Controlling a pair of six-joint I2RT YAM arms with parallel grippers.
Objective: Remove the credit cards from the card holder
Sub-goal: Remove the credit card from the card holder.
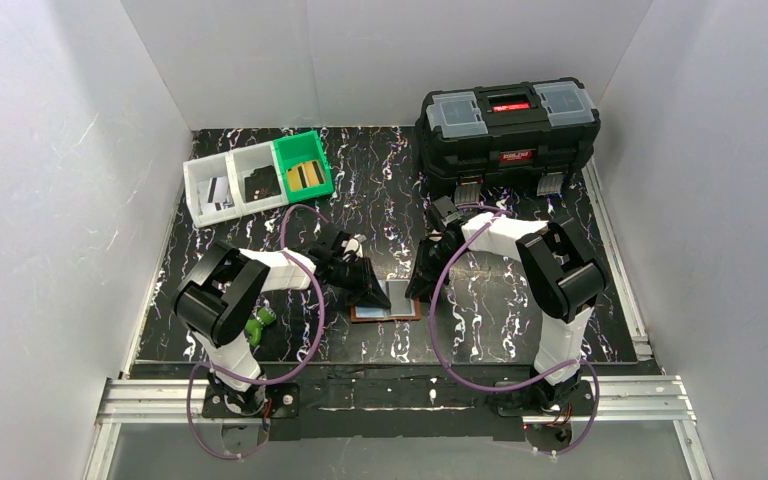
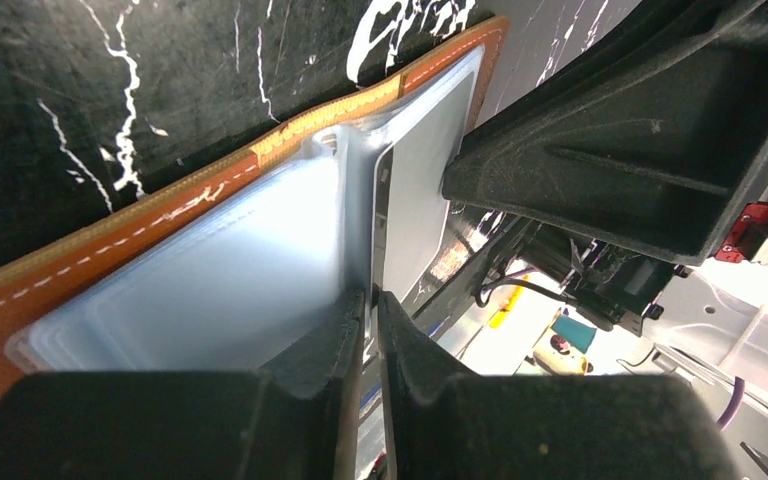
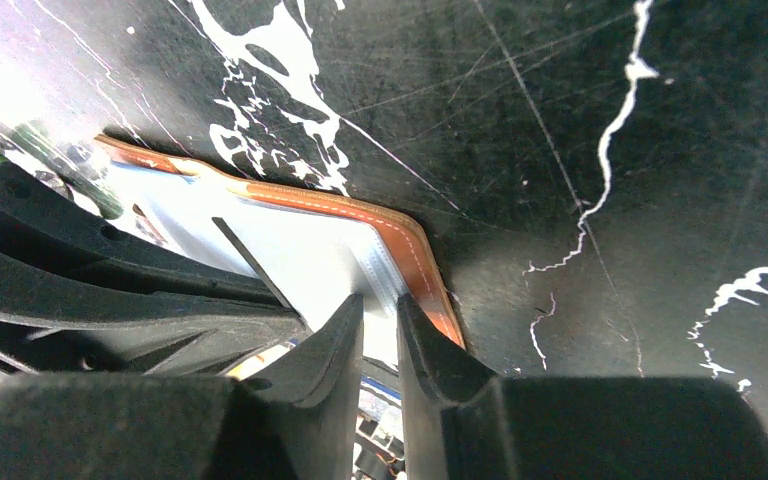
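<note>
1. The brown card holder [image 1: 385, 316] lies open on the black table [image 1: 500, 320], between my two arms and near the front edge.
2. My left claw [image 2: 372, 310] is almost shut. It pinches a thin grey card [image 2: 422, 200] that stands up from the middle of the card holder.
3. My right claw [image 3: 378, 325] is almost shut too. It nips the pale pocket edge at one corner of the card holder.

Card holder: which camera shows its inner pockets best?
Left wrist. The card holder lies open there, its pale pockets and stitched brown edge filling the frame. The right wrist view shows it partly hidden by the left gripper; the top external view shows it small, between the left gripper and right gripper.
</note>
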